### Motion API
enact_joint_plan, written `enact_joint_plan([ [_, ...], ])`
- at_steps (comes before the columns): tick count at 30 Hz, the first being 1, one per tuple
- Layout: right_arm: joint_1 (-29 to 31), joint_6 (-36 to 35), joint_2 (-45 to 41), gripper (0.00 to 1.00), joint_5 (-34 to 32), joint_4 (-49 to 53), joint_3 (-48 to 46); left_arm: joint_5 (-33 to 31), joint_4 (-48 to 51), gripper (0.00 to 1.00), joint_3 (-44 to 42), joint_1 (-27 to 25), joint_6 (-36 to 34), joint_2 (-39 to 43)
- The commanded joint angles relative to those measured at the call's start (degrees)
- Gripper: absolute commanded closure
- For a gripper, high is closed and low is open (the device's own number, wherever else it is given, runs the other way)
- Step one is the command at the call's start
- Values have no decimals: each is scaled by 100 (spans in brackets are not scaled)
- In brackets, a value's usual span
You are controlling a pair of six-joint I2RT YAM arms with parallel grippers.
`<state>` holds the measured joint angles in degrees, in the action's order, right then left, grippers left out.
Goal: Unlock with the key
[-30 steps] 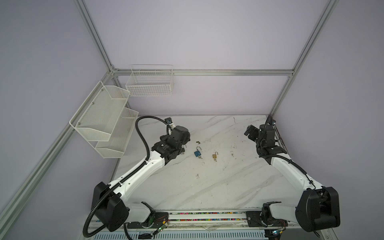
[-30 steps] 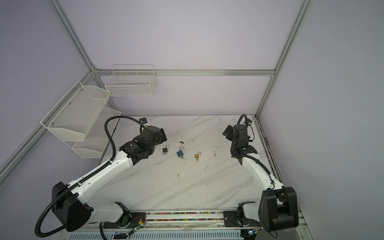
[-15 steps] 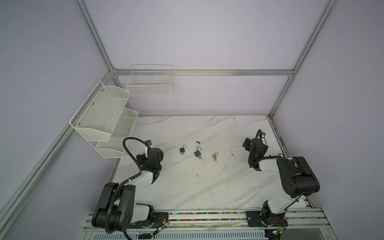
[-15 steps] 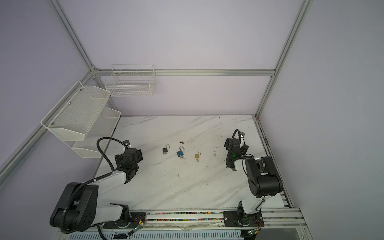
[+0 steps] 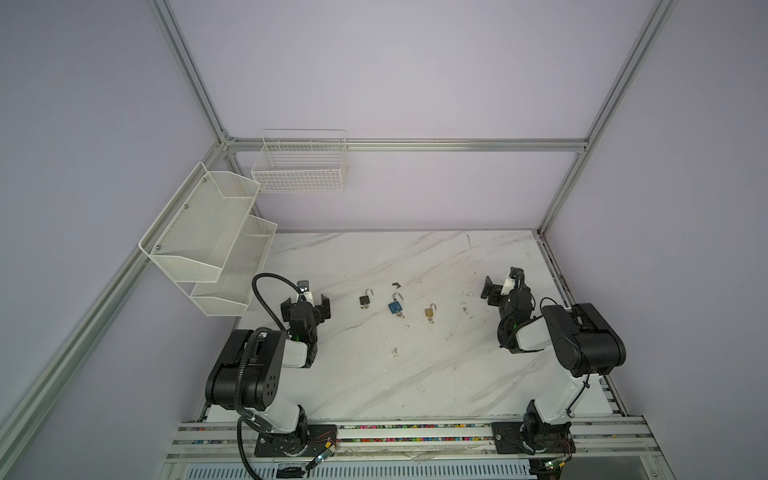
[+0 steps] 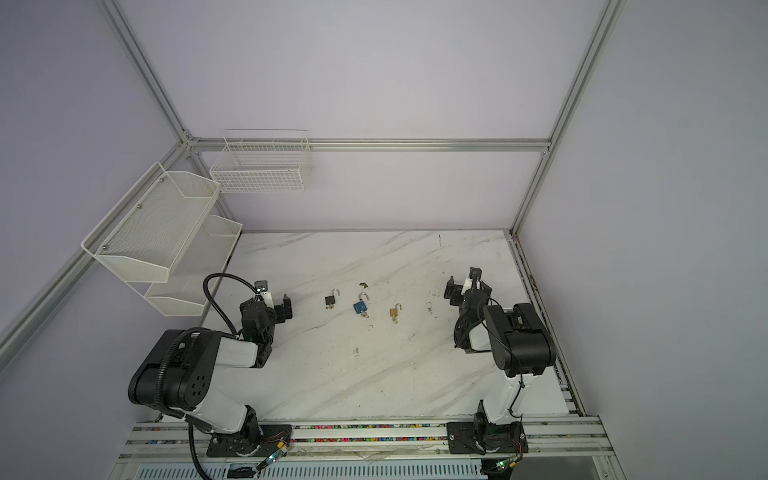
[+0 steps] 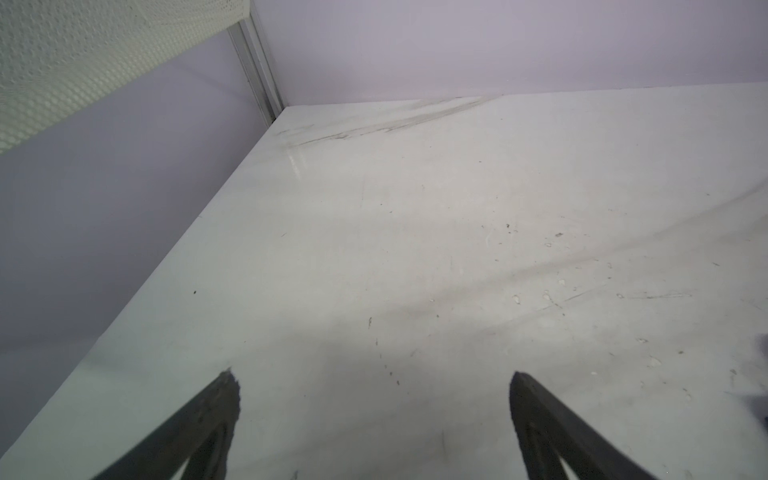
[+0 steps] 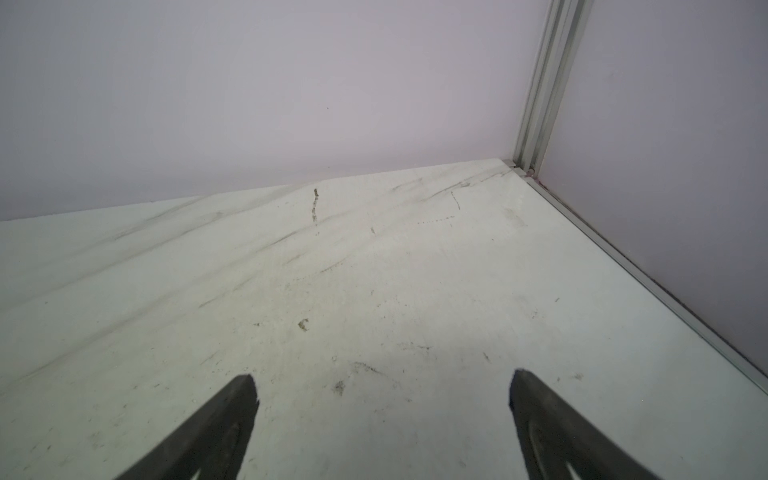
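Padlocks: 3 on the surface (image 5: pixel 415 374): 1 black padlock (image 5: pixel 364 300), 1 blue padlock (image 5: pixel 395 306), 1 brass padlock (image 5: pixel 429 311). All 3 have the shackle swung open. Taking the blue padlock as landmark, the black padlock is near on its left and the brass padlock near on its right.

Small dark piece (image 5: pixel 397 284): 1, just behind the blue padlock toward the back wall, too small to name.

Keys: too small to count for sure.

Arms: 2, with the left arm (image 5: pixel 257 365) well left of the blue padlock and the right arm (image 5: pixel 582 345) well right.

Claws: 2, left claw (image 7: pixel 374 380) and right claw (image 8: pixel 382 377).

Wall racks: 2, being 1 wire basket (image 5: pixel 299 166) and 1 two-tier mesh shelf (image 5: pixel 199 232), both well left of and behind the blue padlock.
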<state>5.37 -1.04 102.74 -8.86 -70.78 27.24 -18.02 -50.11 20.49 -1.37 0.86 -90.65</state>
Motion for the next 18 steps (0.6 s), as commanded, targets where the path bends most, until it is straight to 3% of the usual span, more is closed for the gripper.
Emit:
enact_joint_plan([
  [1, -27, -218, -86, 3, 124, -515, -18, 220, -393, 0, 117, 75, 77, 97],
  [18, -29, -221, -96, 3, 133, -500, -18, 211, -478, 0, 97, 69, 54, 59],
])
